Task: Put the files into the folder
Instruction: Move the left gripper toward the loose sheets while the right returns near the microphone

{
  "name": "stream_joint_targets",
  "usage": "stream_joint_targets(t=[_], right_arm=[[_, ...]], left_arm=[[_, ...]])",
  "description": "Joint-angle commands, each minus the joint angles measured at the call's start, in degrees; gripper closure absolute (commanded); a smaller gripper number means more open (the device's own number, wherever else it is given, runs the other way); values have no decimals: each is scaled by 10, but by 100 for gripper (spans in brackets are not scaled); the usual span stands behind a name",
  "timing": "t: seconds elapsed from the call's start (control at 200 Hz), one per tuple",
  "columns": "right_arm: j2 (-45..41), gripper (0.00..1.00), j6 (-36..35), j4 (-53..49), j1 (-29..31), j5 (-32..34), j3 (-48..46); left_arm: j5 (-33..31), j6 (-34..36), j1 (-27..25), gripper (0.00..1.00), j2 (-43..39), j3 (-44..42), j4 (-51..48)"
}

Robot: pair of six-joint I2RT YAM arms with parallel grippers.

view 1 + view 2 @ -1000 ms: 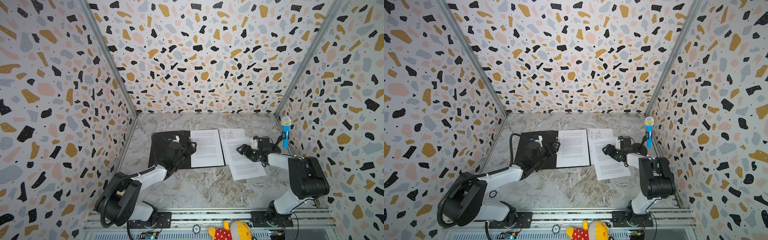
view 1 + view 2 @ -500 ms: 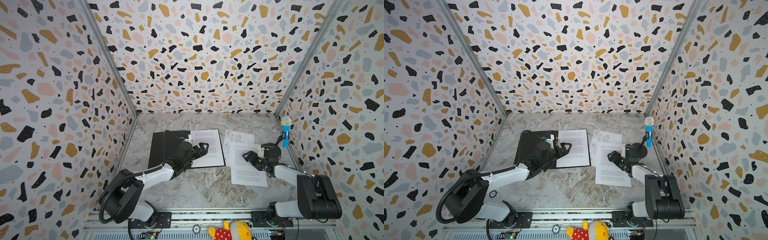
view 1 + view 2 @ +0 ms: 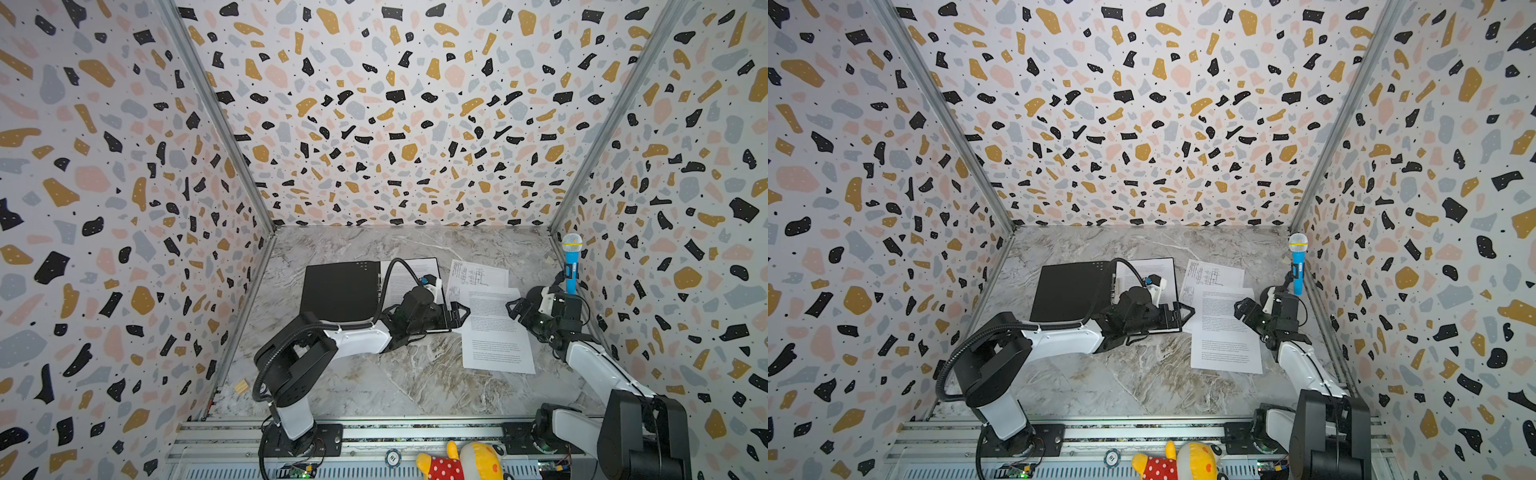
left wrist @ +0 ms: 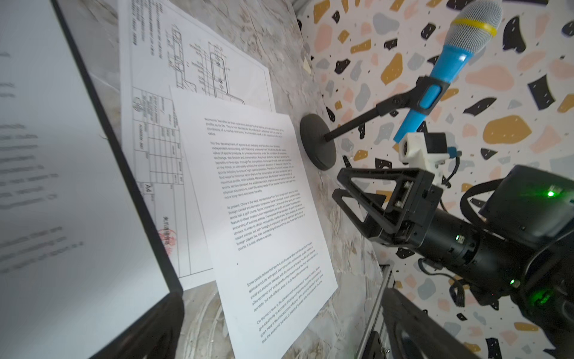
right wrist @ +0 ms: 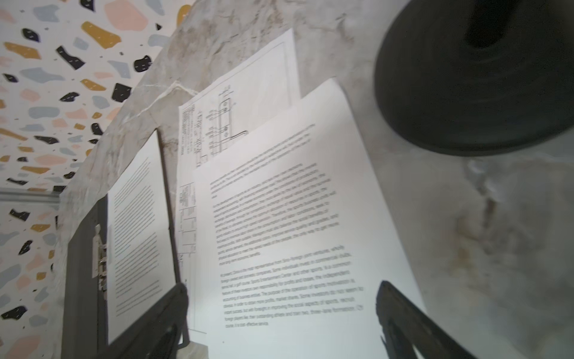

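Though flat, sheet [image 3: 496, 331] beside right jaws

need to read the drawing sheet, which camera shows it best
The left wrist view: the drawing sheet is close and sharp, its lines and table clear, though the text sheet covers part. The right wrist view shows it blurred. Both top views show it small, partly covered too.

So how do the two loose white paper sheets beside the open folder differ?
The white sheet of printed text lies on top, fully visible; the white sheet of line drawings lies partly beneath it, nearer the back wall. Both rest flat on the marble table, outside the open black folder.
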Motion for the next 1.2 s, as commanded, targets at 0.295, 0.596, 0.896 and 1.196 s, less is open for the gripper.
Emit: stream_joint_targets(t=[0.295,0.596,0.896,1.196], right_arm=[[-26,1,-50,-30,-67,17,-32],[-11,1,-45,-14,-67,-23,-60],[-2,0,-43,-13,-67,-39,-71],[8,1,-42,-7,-67,-66,-79]], left_arm=[[28,43,-54,0,84,69,-48],[24,48,-69,0,108,83,-65],[4,62,-77,0,124,94,-101],[9,59,-79,0,147,106,-101]])
